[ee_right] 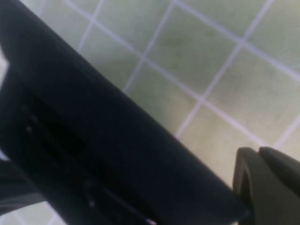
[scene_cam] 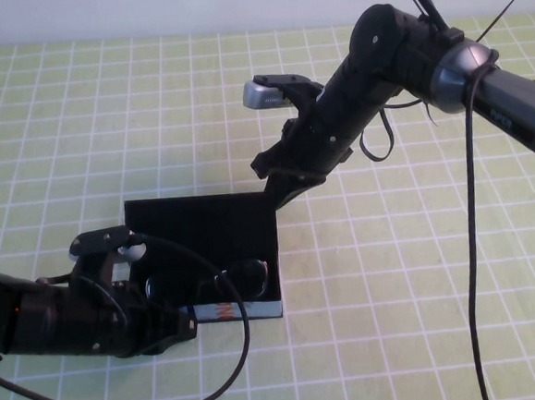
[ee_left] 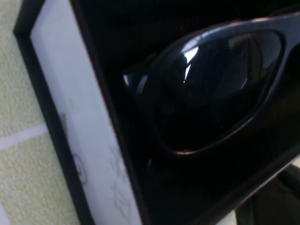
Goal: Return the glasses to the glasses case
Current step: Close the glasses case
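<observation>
The glasses (scene_cam: 220, 280) lie inside the open glasses case (scene_cam: 200, 226), along its near edge, lenses toward the near side. The case sits mid-tabletop (scene_cam: 403, 273) with its flat lid raised at the far side. The left pincer (scene_cam: 180, 329) reaches in low from the near left to the case's near-left corner; it is closed. The right pincer (scene_cam: 276, 192) slants down from the far right, closed on the lid's far-right corner.

black glasses (scene_cam: 246, 278) in a black glasses case (scene_cam: 200, 224), orange and blue front edge, on a pale green bench (scene_cam: 58, 124) with a white grid
</observation>
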Controlling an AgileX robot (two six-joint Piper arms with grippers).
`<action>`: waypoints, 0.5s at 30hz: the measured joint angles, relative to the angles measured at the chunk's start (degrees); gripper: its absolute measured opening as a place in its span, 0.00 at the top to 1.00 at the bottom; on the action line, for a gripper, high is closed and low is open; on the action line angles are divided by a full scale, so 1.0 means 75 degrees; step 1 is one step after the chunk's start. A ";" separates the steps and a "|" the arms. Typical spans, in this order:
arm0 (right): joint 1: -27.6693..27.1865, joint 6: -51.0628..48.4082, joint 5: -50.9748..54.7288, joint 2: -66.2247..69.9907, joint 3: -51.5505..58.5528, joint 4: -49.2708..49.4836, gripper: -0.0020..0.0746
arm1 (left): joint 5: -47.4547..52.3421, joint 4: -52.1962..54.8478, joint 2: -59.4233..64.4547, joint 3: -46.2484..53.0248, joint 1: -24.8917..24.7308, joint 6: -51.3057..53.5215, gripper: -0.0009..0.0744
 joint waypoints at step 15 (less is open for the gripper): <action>0.0107 -0.0310 0.0072 -0.0063 0.0082 0.0768 0.99 | -0.0017 -0.0224 0.0035 0.0000 0.0000 0.0223 0.99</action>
